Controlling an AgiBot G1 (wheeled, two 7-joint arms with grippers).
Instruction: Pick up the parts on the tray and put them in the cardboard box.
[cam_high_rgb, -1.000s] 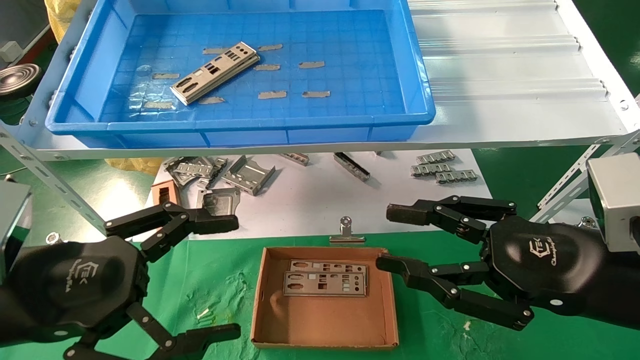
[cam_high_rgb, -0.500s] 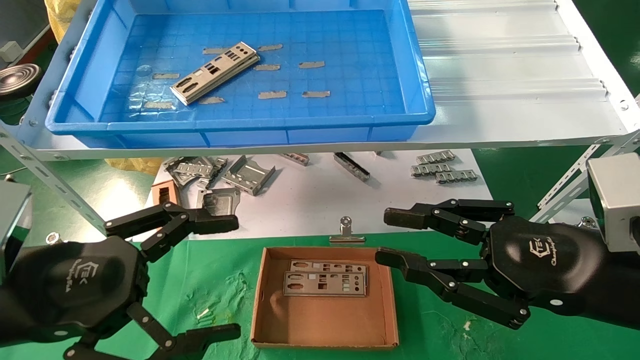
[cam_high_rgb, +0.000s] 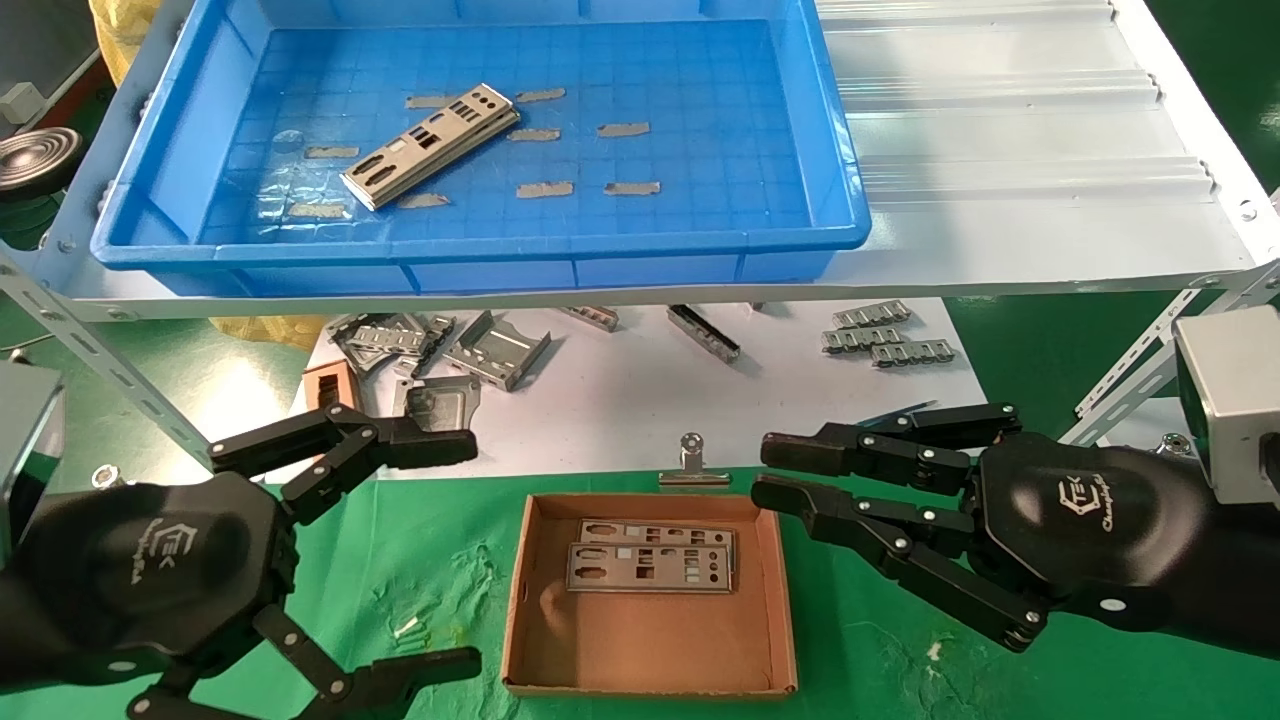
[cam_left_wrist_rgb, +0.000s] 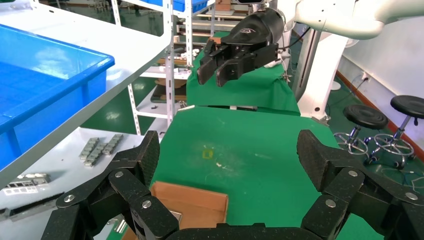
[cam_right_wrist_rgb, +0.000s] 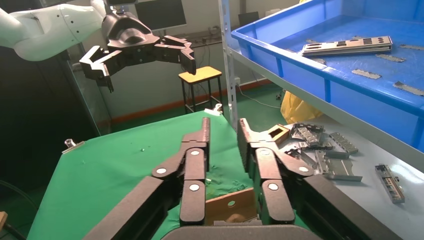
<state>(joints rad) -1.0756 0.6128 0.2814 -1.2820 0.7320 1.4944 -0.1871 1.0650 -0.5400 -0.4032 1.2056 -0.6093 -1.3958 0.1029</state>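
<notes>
Right gripper (cam_high_rgb: 765, 473) is held high above the table, well above the level of the cardboard box (cam_high_rgb: 520, 600); its jaws are nearly closed, with only a narrow gap, and nothing is gripped. Left gripper (cam_high_rgb: 470, 550) is parked to the left of the box over the green cloth (cam_high_rgb: 440, 560), jaws spread wide, nothing held.

Two plates (cam_high_rgb: 650, 558) are seen lying flat and overlapped in the far half of the box. More plates (cam_high_rgb: 432, 146), stacked at a slant, are left in the blue tray (cam_high_rgb: 480, 262) on the upper shelf (cam_high_rgb: 1000, 150), left of the tray's centre.

Risks judged from here:
- The tray's raised rim may be clipped on the reach up.
- The thin plates lie flush on the floor, so fingertips may slide over an edge.
- Two stacked plates may be lifted together, and one dropped outside the box.
</notes>
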